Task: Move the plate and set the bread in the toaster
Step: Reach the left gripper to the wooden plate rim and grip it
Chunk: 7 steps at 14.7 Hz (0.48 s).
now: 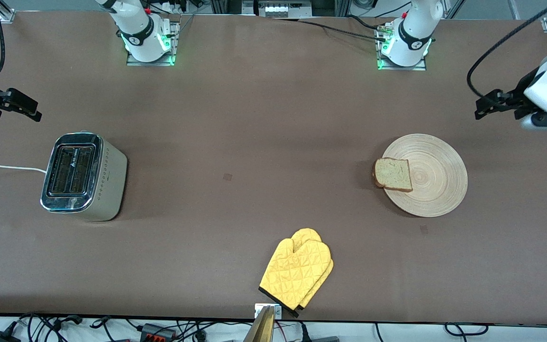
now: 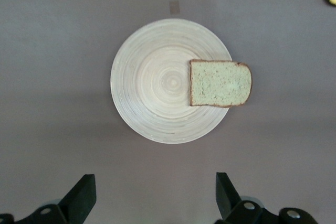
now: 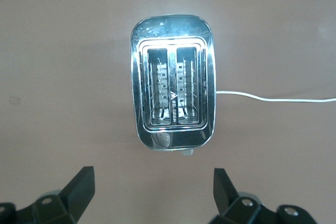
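The left gripper [image 1: 485, 107] hangs in the air at the upper right of the front view, its jaws spread wide apart and holding nothing. In the left wrist view the same gripper [image 2: 156, 195] shows its two dark fingers [image 2: 81, 198] at the bottom of the frame, with bare tabletop between them.

The right gripper [image 1: 19, 105] hangs at the upper left edge of the front view, its jaws also wide apart and empty. The right wrist view shows it [image 3: 153, 192] at the bottom of the frame.

The plate [image 1: 437, 175] lies flat on the tabletop [image 1: 254, 118] at right of centre in the front view, below the left gripper in the frame. The bread [image 1: 393, 175] rests on the plate's rim, on the edge toward the frame's centre, one crust end jutting out past the rim over the tabletop. In the left wrist view the bread [image 2: 219, 83] overhangs the plate [image 2: 152, 87] at centre frame.

The toaster [image 1: 83, 176] stands at the left of the front view, below the right gripper, well apart from the plate. Its chrome top faces up with both slots empty, and the white cord [image 1: 3, 167] runs off the left edge. In the right wrist view the toaster [image 3: 172, 82] fills the centre.

A yellow oven mitt [image 1: 297, 270] lies at bottom centre of the front view, nearest the camera.
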{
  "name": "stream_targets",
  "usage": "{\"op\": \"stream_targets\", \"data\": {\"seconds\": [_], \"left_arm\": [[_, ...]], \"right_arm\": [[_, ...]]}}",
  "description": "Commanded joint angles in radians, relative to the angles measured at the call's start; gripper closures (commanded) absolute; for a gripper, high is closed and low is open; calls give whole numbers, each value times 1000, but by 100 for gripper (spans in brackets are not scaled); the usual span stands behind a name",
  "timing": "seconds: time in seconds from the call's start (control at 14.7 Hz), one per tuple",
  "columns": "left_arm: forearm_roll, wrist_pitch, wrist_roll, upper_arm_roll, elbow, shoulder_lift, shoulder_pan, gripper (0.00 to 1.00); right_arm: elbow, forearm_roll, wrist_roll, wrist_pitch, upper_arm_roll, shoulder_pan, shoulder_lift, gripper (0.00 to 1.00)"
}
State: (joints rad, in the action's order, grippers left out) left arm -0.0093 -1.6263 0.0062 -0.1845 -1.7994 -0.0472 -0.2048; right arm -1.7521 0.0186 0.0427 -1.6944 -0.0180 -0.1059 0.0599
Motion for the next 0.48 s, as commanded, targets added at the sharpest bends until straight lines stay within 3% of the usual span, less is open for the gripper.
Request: {"op": "stream_targets", "data": {"seconds": [0.0,0.41], "left_arm": [[-14,52,-5,-3,54,64,-10,0],[-32,43,47,8,87,231,-139,0]], "right_arm": [[-6,-14,-1,-4,-10,-14,3,0],[-6,-14,-1,-4,-10,-12,-5,0]]}}
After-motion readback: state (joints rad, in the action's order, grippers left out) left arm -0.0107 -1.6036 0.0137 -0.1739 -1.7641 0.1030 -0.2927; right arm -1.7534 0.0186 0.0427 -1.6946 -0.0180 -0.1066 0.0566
